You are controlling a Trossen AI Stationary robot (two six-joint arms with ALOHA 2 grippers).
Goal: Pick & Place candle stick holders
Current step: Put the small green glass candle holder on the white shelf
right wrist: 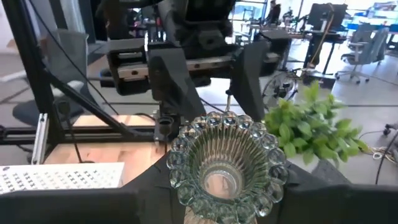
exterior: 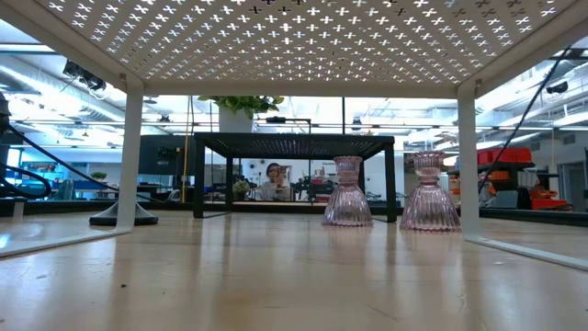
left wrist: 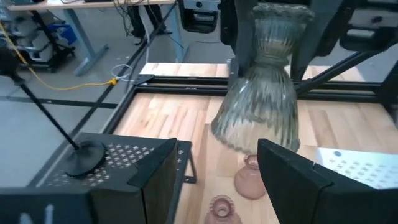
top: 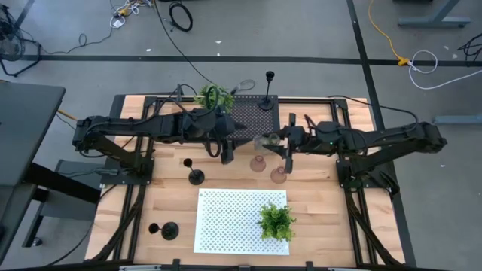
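My right hand point(top: 273, 144) holds the olive-green glass holder point(top: 263, 141) above the counter point(top: 151, 203), just in front of the black mesh rack point(top: 252, 114). My fingers are partly closed, clamped on the glass from both sides. In the left wrist view the holder point(left wrist: 261, 87) hangs with its long axis close to vertical, slightly tilted, the flared ribbed skirt low and the narrow neck up between my right fingers. In the right wrist view its scalloped rim point(right wrist: 227, 165) faces the camera, so I look straight down the bore.

My left hand point(top: 226, 150) hovers just beside the held holder, fingers moderately apart and empty; both of its dark fingers point(left wrist: 298, 180) frame the glass without touching it.

Two pink glass holders point(top: 258, 163) point(top: 279, 175) stand upright on the counter below my right hand, near each other; the low view shows them point(exterior: 347, 193) point(exterior: 429, 193) side by side, wide bases down.

One slim black holder point(top: 266, 94) stands upright on the rack. Another point(top: 195, 175) stands on the counter by the white perforated shelf point(top: 226, 222), and one more point(top: 169, 229) sits near the left front corner. One leafy plant point(top: 213, 96) sits by the rack, another point(top: 276, 220) on the white shelf.
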